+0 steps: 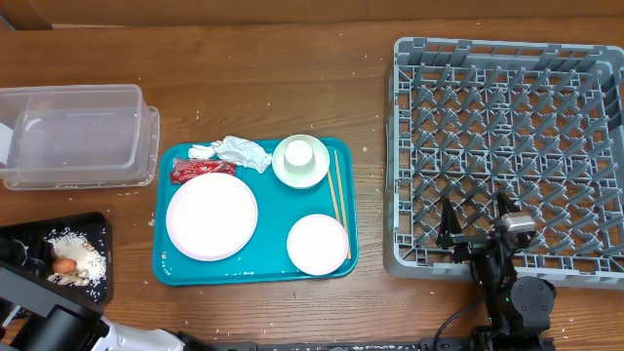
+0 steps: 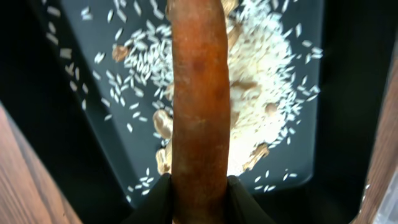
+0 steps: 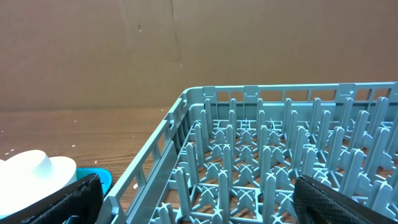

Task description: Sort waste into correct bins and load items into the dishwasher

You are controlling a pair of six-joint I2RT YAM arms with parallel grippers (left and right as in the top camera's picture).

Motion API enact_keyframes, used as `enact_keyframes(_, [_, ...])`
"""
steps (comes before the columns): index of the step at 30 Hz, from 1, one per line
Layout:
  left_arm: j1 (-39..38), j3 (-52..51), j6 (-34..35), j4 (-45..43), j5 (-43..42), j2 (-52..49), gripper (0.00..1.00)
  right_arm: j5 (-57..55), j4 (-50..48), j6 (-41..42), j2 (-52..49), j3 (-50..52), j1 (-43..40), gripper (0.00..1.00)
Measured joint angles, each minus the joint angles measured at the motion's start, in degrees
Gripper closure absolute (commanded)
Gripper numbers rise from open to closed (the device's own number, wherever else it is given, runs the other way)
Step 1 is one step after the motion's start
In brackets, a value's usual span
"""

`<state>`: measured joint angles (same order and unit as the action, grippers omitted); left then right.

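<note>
The left gripper [image 2: 199, 200] is clamped on the carrot [image 2: 198, 93], which juts out ahead of its fingers with the black tray [image 2: 93, 146] and rice [image 2: 273, 74] just beneath, while the right gripper [image 1: 476, 222], jaws wide apart and empty, has the rack [image 1: 507, 58] below and ahead.

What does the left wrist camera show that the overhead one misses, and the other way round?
Only the left wrist view shows the left hand pinching the carrot between its dark fingers, and brownish bits among the rice. Only the overhead view shows the teal tray with a plate, bowl, cup, chopsticks, tissue and red wrapper, plus the clear tub, the grey rack and the open right hand. Both show the carrot over the rice-strewn black tray.
</note>
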<state>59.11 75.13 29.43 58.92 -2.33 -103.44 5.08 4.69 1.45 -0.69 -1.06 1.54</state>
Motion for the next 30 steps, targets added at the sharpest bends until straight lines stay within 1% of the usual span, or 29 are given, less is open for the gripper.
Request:
enact_keyframes(4, [0.0,0.0,-0.4,-1.5,0.0,0.0,0.62,0.0,0.0,0.0,0.0,0.0,0.0,0.0])
enact_keyframes(14, [0.0,0.0,-1.8,-2.0,-0.3,0.0,0.63,0.0,0.0,0.0,0.0,0.0,0.0,0.0])
enact_keyframes(18, [0.0,0.3,-3.3,0.3,-3.1,0.0,0.64,0.0,0.0,0.0,0.0,0.0,0.0,0.0])
enact_keyframes(21, [0.0,3.3,-4.1,3.8,-5.9,0.0,0.64,0.0,0.0,0.0,0.0,0.0,0.0,0.0])
enact_keyframes(26, [-1.1,13.6,-4.4,10.7,-11.0,2.1,0.62,0.0,0.0,0.0,0.0,0.0,0.0,0.0])
enact_keyframes(27, [-1.5,15.1,-4.5,11.6,-12.0,3.0,0.58,0.0,0.0,0.0,0.0,0.0,0.0,0.0])
enact_keyframes(28, [-2.5,17.2,-4.8,12.7,-13.7,5.0,0.46,0.0,0.0,0.0,0.0,0.0,0.0,0.0])
enact_keyframes(30, [-4.7,19.6,-5.6,13.8,-15.9,8.5,0.14,0.0,0.0,0.0,0.0,0.0,0.0,0.0])
